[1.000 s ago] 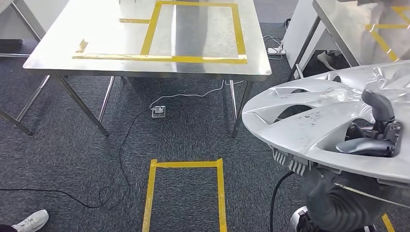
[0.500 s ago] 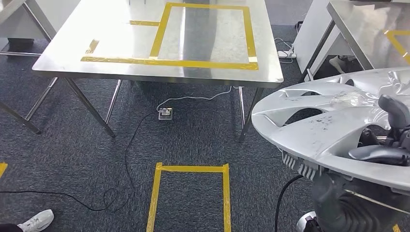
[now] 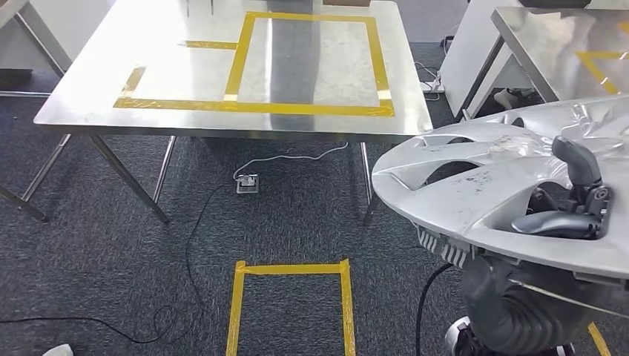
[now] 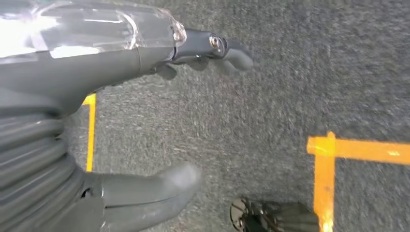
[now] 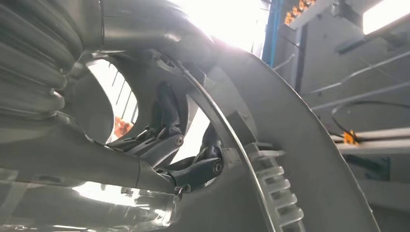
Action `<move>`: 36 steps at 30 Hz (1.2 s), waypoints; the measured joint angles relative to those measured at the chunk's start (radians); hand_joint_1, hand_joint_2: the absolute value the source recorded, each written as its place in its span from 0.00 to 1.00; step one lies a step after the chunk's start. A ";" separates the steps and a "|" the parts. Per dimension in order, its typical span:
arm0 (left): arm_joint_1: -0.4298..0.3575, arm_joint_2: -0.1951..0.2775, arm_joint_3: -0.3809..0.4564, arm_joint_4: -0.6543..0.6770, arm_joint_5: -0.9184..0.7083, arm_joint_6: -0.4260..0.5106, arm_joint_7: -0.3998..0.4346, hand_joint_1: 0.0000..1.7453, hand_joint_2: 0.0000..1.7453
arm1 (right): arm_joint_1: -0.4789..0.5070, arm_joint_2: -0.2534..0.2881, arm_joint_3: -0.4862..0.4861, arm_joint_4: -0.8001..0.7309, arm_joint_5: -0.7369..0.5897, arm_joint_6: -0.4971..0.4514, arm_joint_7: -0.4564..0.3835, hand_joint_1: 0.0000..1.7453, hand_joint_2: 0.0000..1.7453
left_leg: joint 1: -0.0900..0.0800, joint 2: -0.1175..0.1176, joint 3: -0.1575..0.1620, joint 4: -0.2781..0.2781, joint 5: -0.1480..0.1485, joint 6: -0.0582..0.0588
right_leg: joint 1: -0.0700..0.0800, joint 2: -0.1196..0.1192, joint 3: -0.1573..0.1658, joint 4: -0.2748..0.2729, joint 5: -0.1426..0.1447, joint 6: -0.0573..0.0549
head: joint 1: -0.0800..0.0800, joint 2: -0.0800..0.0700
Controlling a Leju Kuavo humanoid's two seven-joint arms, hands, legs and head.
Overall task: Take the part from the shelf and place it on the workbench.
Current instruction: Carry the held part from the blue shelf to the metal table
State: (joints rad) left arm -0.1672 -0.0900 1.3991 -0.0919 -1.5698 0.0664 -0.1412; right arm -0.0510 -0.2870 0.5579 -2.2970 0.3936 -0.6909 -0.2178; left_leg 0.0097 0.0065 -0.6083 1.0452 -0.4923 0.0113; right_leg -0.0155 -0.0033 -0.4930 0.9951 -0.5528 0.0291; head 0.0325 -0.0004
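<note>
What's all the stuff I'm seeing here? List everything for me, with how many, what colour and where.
wheel cover: one, silver, held up at the right, over the carpet
workbench: one, steel, ahead, yellow tape rectangle on top
second table: one, steel, far right
floor tape box: one, yellow, on the carpet below
cable: one, black, trailing across the carpet
floor socket: one, grey, under the workbench
right hand: grey, gripping the wheel cover through an opening
left hand: grey, holding nothing, above the carpet

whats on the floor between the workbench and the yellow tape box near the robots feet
In the head view, dark carpet with a floor socket box, a white cable and a black cable lies between the workbench and the tape box.
</note>
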 joint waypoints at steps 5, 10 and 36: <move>0.000 0.002 0.000 0.000 0.000 0.000 -0.003 0.00 1.00 | 0.000 0.000 0.000 0.001 0.000 0.000 0.000 1.00 1.00 | -0.004 0.001 0.027 -0.003 -0.022 0.027 | -0.001 0.000 -0.142 0.253 -0.092 0.010 | 0.027 0.000; 0.000 -0.001 0.000 0.000 0.000 0.000 -0.003 0.00 1.00 | 0.001 0.000 0.000 0.003 0.000 0.000 0.000 1.00 1.00 | -0.021 -0.004 0.075 -0.006 -0.058 0.031 | 0.018 0.004 -0.157 0.151 0.066 -0.039 | 0.044 0.000; 0.000 -0.005 0.000 0.002 0.000 -0.001 0.001 0.00 1.00 | -0.003 0.000 0.000 0.003 0.003 0.006 0.002 1.00 1.00 | 0.012 0.003 0.015 0.020 -0.032 0.010 | -0.004 0.002 -0.161 0.286 -0.105 0.009 | 0.038 0.000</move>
State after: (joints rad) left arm -0.1669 -0.0950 1.3993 -0.0900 -1.5698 0.0654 -0.1399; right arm -0.0536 -0.2872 0.5581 -2.2937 0.3969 -0.6850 -0.2153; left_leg 0.0217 0.0092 -0.5935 1.0651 -0.5246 0.0212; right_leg -0.0193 -0.0017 -0.6542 1.2810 -0.6573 0.0383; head 0.0707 -0.0004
